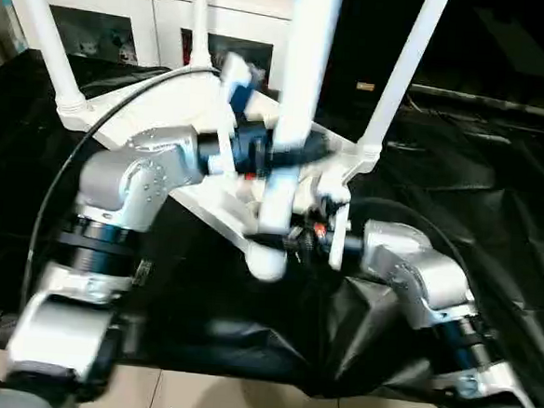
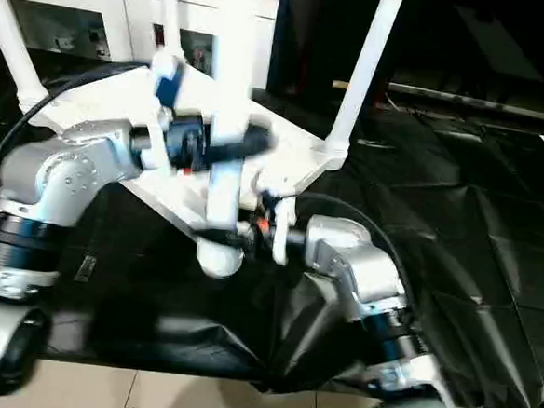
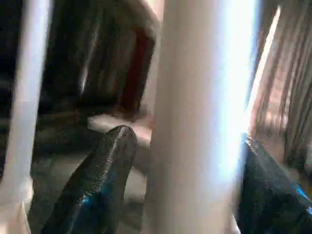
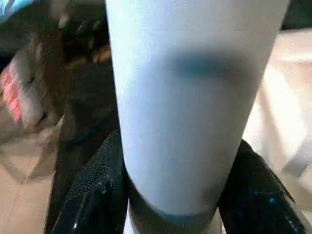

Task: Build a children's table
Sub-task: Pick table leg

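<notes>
Four white legs rise from our upturned tabletop point(image 1: 207, 195) at frame centre, on the black-draped counter point(image 1: 496, 210). Three stand in corner sockets: upper left point(image 1: 43, 29), top centre point(image 1: 200, 22), upper right point(image 1: 405, 64). We hold the nearest leg point(image 1: 298, 103) upright over the near corner socket point(image 1: 266, 258). Our left gripper point(image 3: 185, 190) has its fingers point(image 3: 97, 185) on either side of it; our right gripper point(image 4: 175, 195) pinches it lower down. Behind stands a white cabinet point(image 1: 127, 12).

Home-like room: white glass-doored cabinet point(image 1: 126, 16), curtains point(image 3: 287, 97).
</notes>
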You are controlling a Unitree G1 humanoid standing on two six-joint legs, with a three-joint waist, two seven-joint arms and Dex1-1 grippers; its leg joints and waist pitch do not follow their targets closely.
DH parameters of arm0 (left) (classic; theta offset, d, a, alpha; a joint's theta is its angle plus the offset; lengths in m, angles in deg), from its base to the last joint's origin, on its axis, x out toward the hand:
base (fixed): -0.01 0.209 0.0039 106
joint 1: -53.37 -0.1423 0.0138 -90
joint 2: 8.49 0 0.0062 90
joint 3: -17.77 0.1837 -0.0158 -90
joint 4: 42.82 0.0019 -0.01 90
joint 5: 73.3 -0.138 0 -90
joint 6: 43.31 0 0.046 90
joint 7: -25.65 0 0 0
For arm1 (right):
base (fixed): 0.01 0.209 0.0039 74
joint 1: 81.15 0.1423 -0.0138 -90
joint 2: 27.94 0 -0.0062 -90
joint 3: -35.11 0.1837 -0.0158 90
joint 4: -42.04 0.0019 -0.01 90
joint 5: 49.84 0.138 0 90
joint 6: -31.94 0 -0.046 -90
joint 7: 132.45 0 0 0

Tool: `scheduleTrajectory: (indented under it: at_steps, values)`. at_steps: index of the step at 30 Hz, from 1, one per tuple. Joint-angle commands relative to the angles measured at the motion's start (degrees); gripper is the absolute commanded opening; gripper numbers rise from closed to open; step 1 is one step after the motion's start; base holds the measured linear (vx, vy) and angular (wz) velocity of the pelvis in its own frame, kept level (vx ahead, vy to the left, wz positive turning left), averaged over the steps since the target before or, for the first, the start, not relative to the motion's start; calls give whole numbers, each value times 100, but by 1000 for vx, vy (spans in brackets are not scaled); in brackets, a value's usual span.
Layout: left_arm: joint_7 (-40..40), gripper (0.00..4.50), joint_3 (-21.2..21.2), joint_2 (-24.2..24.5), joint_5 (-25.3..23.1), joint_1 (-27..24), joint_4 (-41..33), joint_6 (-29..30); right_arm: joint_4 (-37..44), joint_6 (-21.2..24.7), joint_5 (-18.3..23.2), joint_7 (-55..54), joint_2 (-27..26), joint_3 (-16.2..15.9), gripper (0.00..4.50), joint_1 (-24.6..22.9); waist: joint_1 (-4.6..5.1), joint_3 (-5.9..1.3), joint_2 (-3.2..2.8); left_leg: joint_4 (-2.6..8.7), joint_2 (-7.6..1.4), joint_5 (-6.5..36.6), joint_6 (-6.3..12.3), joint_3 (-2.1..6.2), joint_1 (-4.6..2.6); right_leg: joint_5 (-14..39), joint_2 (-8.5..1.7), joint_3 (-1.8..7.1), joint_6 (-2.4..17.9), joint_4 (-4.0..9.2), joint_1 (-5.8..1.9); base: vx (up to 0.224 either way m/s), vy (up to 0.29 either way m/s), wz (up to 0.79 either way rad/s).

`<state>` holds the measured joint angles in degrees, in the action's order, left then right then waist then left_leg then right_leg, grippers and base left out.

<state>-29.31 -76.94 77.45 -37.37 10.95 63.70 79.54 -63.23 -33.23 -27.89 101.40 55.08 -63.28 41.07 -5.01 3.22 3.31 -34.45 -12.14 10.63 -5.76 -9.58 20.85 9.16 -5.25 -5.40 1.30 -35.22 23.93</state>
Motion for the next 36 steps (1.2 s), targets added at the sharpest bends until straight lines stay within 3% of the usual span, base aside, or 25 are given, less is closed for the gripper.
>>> scheduleTrajectory:
  at_steps: [1, 2, 3, 4, 5, 6, 8, 10, 11, 14, 15, 17, 18, 20, 21, 22, 26, 30, 34, 36]
  values:
    - [352, 295, -610, -244, 542, 161, 176, -235, -49, -300, 204, -458, -149, 489, 191, 141, 9, -458, -76, 366, -58, 743, -5, -41, -24, 853, -248, 270, 1156, 333, -418, 0, 0, 0]
    - [352, 295, -610, -244, 542, 161, 176, -235, -49, -300, 204, -458, -149, 489, 191, 141, 4, -461, -86, 360, -52, 728, -7, -45, -18, 809, -251, 273, 1181, 315, -420, 0, 0, 0]
    - [467, 295, -904, -371, 775, 168, 345, -349, -59, -455, 312, -788, -317, 751, 191, 155, 6, -463, -85, 369, -51, 720, 11, -39, -20, 797, -239, 269, 1172, 317, -423, 0, 0, 0]
    - [467, 295, -904, -371, 775, 168, 345, -349, -59, -455, 312, -788, -317, 751, 191, 155, 19, -448, -79, 367, -37, 732, 26, -52, -11, 827, -233, 273, 1155, 341, -408, 0, 0, 0]
    - [545, 295, -1148, -433, 946, 173, 526, -442, -71, -579, 392, -1074, -445, 965, 191, 170, 9, -453, -121, 369, -34, 795, 19, -44, -32, 943, -236, 268, 1115, 341, -410, 0, 0, 0]
    - [576, 295, -1285, -458, 1035, 173, 638, -502, -78, -653, 439, -1252, -521, 1095, 191, 178, 15, -451, -110, 377, -34, 839, 5, -41, -36, 1035, -228, 262, 1069, 357, -409, 0, 0, 0]
    - [543, 295, -1346, -402, 987, 166, 737, -559, -134, -774, 349, -1493, -541, 1193, 191, 192, 29, -454, -126, 386, -42, 782, -10, -37, -47, 948, -213, 266, 1034, 353, -397, 0, 0, 0]
    - [309, 295, -995, -10, 347, 91, 854, -811, -283, -964, -30, -1835, -387, 1197, 191, 169, 38, -451, -136, 401, -34, 785, -45, -36, -72, 856, -203, 269, 999, 333, -410, 0, 0, 0]
    - [288, 295, -955, 29, 277, 83, 865, -844, -295, -981, -69, -1861, -371, 1193, 191, 164, 37, -442, -137, 411, -39, 803, -41, -29, -73, 910, -207, 267, 953, 362, -403, 0, 0, 0]
    - [-10, 295, 420, 1030, -1579, -71, 1217, -1840, -211, -1021, -332, -1925, -109, 1177, 191, -94, 38, -443, -140, 430, -43, 787, -35, -16, -84, 954, -201, 273, 805, 374, -410, 0, 0, 0]
    - [-130, 295, 841, 1316, -2106, -94, 1368, -2222, -131, -988, -347, -1900, -49, 1184, 191, -184, 34, -426, -151, 450, -48, 857, -35, -8, -101, 1105, -207, 283, 572, 401, -408, 0, 0, 0]
    - [-299, 295, 1278, 1603, -2612, -106, 1539, -2618, -22, -937, -341, -1865, 11, 1191, 191, -283, 48, -438, -171, 445, -53, 827, -122, -19, -104, 1014, -225, 299, 626, 359, -414, 0, 0, 0]
    - [-413, 295, 1486, 1721, -2852, -91, 1672, -2819, 31, -912, -321, -1845, 34, 1194, 191, -328, 44, -453, -178, 436, -59, 742, -141, -15, -97, 803, -231, 298, 756, 328, -417, 0, 0, 0]
    - [-563, 295, 1664, 1820, -3037, -72, 1792, -2977, 85, -883, -300, -1819, 57, 1194, 191, -371, 47, -455, -174, 431, -61, 713, -148, -21, -90, 634, -234, 299, 888, 298, -417, 0, 0, 0]
    - [-916, 295, 1885, 1925, -3220, -36, 2000, -3194, 170, -867, -294, -1753, 129, 1151, 191, -454, 41, -444, -208, 432, -49, 816, -141, -25, -93, 619, -231, 298, 963, 319, -418, 0, 0, 0]
    - [-1024, 295, 1954, 1956, -3278, -25, 2065, -3268, 195, -865, -293, -1734, 150, 1138, 191, -478, 38, -444, -196, 433, -45, 839, -132, -25, -89, 647, -235, 302, 963, 320, -429, 0, 0, 0]
    - [-1427, 336, 2489, 2166, -3862, 148, 2746, -3794, 312, -867, -276, -1733, 261, 1115, 191, -612, 51, -425, -251, 445, -41, 1115, -168, -26, -110, 969, -242, 307, 964, 360, -410, 0, 0, 0]
    - [-1148, 375, 2840, 2239, -4525, 340, 3438, -4581, 453, -784, -280, -1743, 312, 1162, 191, -711, 62, -425, -266, 447, -49, 1279, -190, -14, -114, 1206, -246, 305, 938, 398, -400, 0, 0, 0]
    - [-1032, 385, 2989, 2217, -4750, 430, 3738, -4825, 565, -716, -282, -1746, 349, 1178, 191, -775, 52, -443, -279, 436, -61, 1166, -167, -11, -110, 896, -258, 311, 1051, 344, -414, 0, 0, 0]
    - [-600, 387, 3041, 2065, -4926, 541, 4075, -5081, 618, -687, -258, -1781, 369, 1172, 191, -793, 54, -441, -291, 430, -52, 1182, -151, -18, -110, 878, -249, 308, 1086, 352, -408, 0, 0, 0]
